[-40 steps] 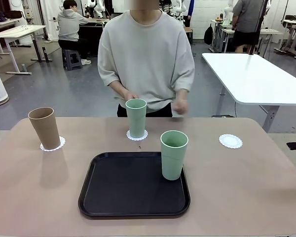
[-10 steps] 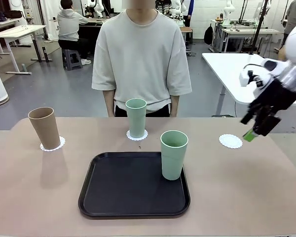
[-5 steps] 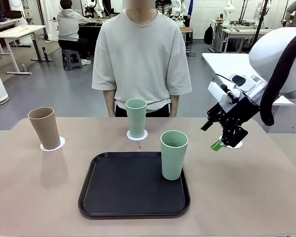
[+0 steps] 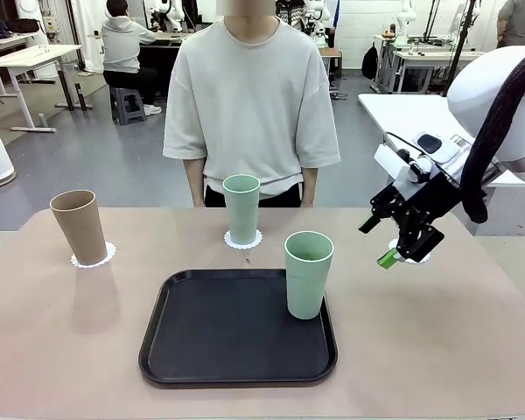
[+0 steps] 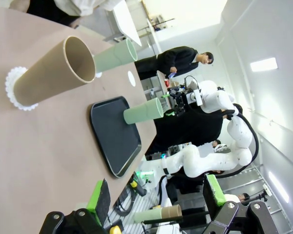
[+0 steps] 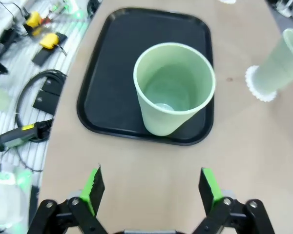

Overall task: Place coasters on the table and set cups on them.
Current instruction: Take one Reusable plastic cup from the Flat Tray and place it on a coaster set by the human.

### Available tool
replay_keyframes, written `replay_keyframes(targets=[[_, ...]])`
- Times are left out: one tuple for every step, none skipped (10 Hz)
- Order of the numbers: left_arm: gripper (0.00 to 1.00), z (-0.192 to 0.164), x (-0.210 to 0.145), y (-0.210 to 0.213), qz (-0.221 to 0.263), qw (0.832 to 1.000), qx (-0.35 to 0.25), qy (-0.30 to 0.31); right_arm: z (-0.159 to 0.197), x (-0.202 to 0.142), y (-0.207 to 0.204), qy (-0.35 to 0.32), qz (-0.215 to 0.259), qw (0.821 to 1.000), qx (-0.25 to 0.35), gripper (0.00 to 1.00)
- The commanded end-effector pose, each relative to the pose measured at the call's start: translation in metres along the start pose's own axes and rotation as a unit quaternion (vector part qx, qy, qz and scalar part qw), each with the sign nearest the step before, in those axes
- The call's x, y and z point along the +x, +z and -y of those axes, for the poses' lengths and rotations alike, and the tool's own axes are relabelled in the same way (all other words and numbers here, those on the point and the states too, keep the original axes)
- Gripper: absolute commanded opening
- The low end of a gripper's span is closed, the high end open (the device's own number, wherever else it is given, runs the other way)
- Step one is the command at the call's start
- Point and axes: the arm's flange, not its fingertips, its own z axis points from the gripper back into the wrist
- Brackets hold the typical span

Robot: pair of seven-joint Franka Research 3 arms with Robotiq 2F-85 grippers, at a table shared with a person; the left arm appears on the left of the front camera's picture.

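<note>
**Right arm, approach to the last cup.** The mint cup [image 4: 309, 273] stands upright on the black tray [image 4: 236, 328], at the tray corner nearest the right gripper [image 4: 378, 242]. In the wrist view the cup lies straight ahead of the spread, empty jaws and is clear of them. Judged step: the reach for this cup. The next move calls for bringing the fingers round the cup wall, closing on it, and carrying it to the free coaster [image 5: 131, 78] (the other two cups already stand on theirs). That coaster lies on the gripper's far side from the cup.
</note>
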Motion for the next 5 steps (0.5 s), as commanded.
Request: replay_keyframes(targets=[[1.0, 0.002, 0.0, 0.001, 0.004, 1.0, 0.001, 0.003, 0.001, 0.001, -0.001, 0.008, 0.004, 1.0, 0.0, 1.0], [1.0, 0.002, 0.0, 0.001, 0.004, 1.0, 0.001, 0.003, 0.001, 0.001, -0.001, 0.008, 0.004, 1.0, 0.0, 1.0], [1.0, 0.002, 0.0, 0.001, 0.004, 1.0, 0.001, 0.003, 0.001, 0.001, -0.001, 0.008, 0.004, 1.0, 0.0, 1.0], [1.0, 0.002, 0.0, 0.001, 0.004, 1.0, 0.001, 0.003, 0.0, 0.003, -0.002, 0.004, -0.003, 1.0, 0.002, 1.0], [1.0, 0.002, 0.0, 0.001, 0.004, 1.0, 0.001, 0.003, 0.007, -0.012, -0.005, -0.007, 0.036, 0.999, -0.003, 1.0]])
